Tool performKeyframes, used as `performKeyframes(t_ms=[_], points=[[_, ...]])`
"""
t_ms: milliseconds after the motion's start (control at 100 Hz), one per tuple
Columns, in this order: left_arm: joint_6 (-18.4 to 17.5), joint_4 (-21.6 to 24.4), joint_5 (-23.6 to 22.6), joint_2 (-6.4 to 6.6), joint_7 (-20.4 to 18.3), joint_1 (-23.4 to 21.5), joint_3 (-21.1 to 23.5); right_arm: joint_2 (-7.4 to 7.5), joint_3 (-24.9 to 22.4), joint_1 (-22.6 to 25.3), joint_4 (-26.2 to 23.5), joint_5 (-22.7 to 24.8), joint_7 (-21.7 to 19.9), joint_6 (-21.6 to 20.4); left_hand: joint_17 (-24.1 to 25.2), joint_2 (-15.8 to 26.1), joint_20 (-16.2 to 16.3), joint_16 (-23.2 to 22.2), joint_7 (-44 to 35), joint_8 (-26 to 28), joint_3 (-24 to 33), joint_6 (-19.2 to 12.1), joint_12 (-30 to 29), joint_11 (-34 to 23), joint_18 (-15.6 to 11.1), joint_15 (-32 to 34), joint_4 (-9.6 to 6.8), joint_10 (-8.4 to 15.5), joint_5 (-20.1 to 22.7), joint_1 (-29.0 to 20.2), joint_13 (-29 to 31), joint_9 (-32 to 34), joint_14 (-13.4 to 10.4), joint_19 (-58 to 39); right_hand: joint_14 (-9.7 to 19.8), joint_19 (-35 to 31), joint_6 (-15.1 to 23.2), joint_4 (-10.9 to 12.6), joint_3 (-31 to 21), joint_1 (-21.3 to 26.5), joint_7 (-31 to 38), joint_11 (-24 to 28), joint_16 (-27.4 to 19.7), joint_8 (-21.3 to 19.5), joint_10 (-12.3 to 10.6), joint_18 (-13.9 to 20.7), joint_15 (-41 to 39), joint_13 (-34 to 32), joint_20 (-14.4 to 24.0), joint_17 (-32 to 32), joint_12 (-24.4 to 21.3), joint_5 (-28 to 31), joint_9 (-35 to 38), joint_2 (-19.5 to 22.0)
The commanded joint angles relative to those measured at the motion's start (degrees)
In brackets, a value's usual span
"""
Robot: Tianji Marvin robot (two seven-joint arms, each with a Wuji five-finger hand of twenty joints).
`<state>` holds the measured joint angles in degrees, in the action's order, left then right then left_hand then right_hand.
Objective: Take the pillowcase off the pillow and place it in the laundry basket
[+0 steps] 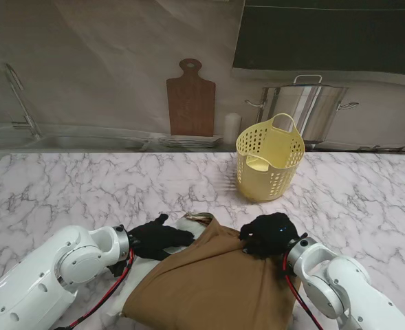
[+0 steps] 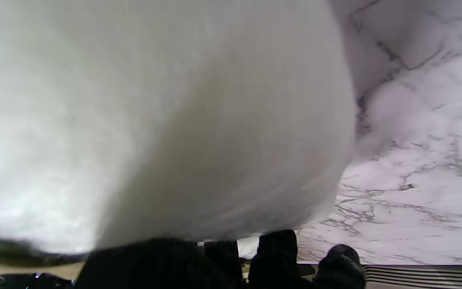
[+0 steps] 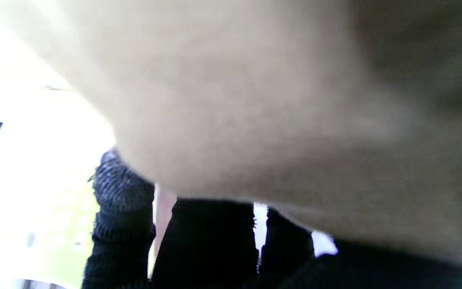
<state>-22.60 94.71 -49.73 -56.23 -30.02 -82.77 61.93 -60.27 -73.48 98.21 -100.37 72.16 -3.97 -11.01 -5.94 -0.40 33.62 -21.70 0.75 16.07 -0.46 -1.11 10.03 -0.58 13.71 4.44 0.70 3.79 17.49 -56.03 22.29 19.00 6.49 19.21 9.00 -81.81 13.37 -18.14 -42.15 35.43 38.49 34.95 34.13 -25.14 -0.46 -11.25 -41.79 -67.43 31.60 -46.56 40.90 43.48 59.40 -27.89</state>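
Chief risk: dragging pillow [image 1: 188,224] and pillowcase [image 1: 216,285] together across the bench [image 1: 85,185] instead of parting them, should the left hand [image 1: 154,238] hold too lightly on the white filling. Second risk: cloth slipping out of the right hand [image 1: 267,235], since only a small bunch near the cover's edge looks caught. Third: a wide swing knocking over the laundry basket [image 1: 269,158], standing light and upright in the upper middle of the frame.

Brown pillowcase low in the centre of the frame, mostly on the pillow, white showing at its upper-left opening. Left hand at that opening, fingers extended against the pillow; actual grasp cannot be told. Right hand on the cover's upper-right edge, fingers curled, seemingly closed on the cloth. Basket well apart from both hands.
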Motion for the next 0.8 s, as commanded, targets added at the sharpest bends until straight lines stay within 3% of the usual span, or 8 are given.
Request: performKeyframes(t_ms=[0, 220, 310, 420, 500, 640, 790], points=[[0.72, -2.60, -1.36, 1.42, -3.13, -0.99, -0.04, 1.88, -2.54, 2.33, 1.77, 0.50, -1.05, 2.15, 0.69, -5.43, -0.82, -1.26, -4.17, 1.96, -1.05, 2.50, 1.19, -3.39, 0.04, 5.00, 0.33, -5.50, 2.49, -1.84, 3.30, 0.80, 3.12, -53.02, 2.93, -2.79, 2.24, 5.51, -16.89, 12.39, 13.85, 8.73, 6.66, -7.56, 2.06, 0.79, -27.50, -8.77, 0.68, -1.75, 3.92, 9.22, 2.83, -1.57], [0.97, -1.88, -2.22, 1.55, -4.23, -1.34, 0.42, 2.16, -7.11, 6.24, 0.68, 7.58, -0.23, 3.81, 0.71, -5.50, -0.84, -1.17, -4.05, 1.77, -1.00, 2.46, 0.99, -3.21, -0.12, 4.92, 0.33, -5.53, 2.32, -1.66, 3.13, 0.30, 3.09, -52.79, 3.79, -2.60, 1.47, 5.12, -17.67, 12.49, 13.72, 8.93, 7.20, -8.44, 2.54, 0.81, -28.34, -8.70, 0.58, -2.59, 4.73, 9.67, 2.99, -1.98], [1.23, -1.65, -2.65, 1.55, -4.50, -1.67, 0.87, 2.02, -7.85, 7.21, 0.61, 7.59, 0.46, 4.94, 0.69, -5.32, -0.81, -1.16, -4.03, 1.71, -0.92, 2.49, 0.93, -3.17, -0.10, 4.91, 0.31, -5.65, 2.27, -1.76, 3.07, 0.14, 3.13, -52.73, 3.72, -2.47, 1.27, 5.04, -17.78, 12.43, 13.51, 8.80, 7.23, -8.44, 2.65, 0.75, -28.29, -8.65, 0.54, -2.62, 4.78, 9.61, 2.97, -1.97], [1.68, -1.54, -3.21, 1.38, -3.90, -2.25, 1.65, 1.70, -6.87, 7.27, 1.07, 4.00, 2.51, 4.51, 0.52, -4.99, -0.70, -1.20, -3.64, 1.51, -0.93, 3.14, 0.83, -3.04, -0.10, 5.03, 0.31, -6.87, 1.43, -1.65, 3.22, -0.20, 3.22, -52.81, 2.32, -1.45, 1.41, 5.02, -17.17, 12.27, 12.57, 8.09, 6.61, -8.17, 2.34, 0.20, -26.46, -8.59, 0.38, -1.34, 4.82, 9.08, 2.60, -1.31], [2.25, -1.59, -2.95, 1.14, -2.72, -2.59, 2.03, 1.54, -5.00, 6.74, 1.51, 2.20, 4.93, 3.74, 0.33, -4.67, -0.59, -1.26, -2.79, 1.06, -1.12, 4.81, 0.70, -2.79, -0.09, 5.16, 0.34, -8.80, -0.24, -1.10, 3.36, -0.64, 3.42, -52.93, 0.69, -0.31, 1.64, 5.59, -15.43, 11.90, 11.22, 6.89, 5.43, -6.78, 1.78, -0.13, -23.07, -8.50, 0.38, 0.47, 3.75, 7.65, 2.48, -0.36], [3.71, -1.43, -2.05, 0.79, -1.48, -2.51, 2.17, 1.34, -1.85, 5.36, 1.80, 0.28, 8.24, 2.08, 0.05, -4.68, -0.28, -1.49, -0.82, -0.53, -1.57, 9.60, 0.60, -2.26, -0.28, 5.47, 0.38, -12.53, -3.38, 2.60, 3.56, -0.79, 3.85, -53.41, -1.85, 1.98, 1.73, 7.00, -6.69, 11.09, 12.98, 5.04, 3.48, 2.34, 0.26, -0.77, -14.27, -8.44, 0.49, 3.64, 0.28, 0.81, 1.87, 1.86], [6.40, -1.24, -1.47, 0.43, -1.00, -1.64, 2.15, 1.23, 0.36, 4.58, 1.44, -1.01, 10.38, -0.55, -0.21, -6.51, -0.14, -1.88, -0.67, -1.28, -1.81, 16.78, 0.98, -1.40, -0.43, 5.85, 0.42, -17.00, -6.21, 8.25, 3.62, -0.70, 4.74, -54.11, -2.77, 2.99, 1.19, 7.99, -1.98, 7.43, 13.16, 4.36, 2.86, 3.69, -0.14, -1.12, -9.42, -8.05, 0.37, 5.64, -0.90, -2.05, 0.12, 0.58]])
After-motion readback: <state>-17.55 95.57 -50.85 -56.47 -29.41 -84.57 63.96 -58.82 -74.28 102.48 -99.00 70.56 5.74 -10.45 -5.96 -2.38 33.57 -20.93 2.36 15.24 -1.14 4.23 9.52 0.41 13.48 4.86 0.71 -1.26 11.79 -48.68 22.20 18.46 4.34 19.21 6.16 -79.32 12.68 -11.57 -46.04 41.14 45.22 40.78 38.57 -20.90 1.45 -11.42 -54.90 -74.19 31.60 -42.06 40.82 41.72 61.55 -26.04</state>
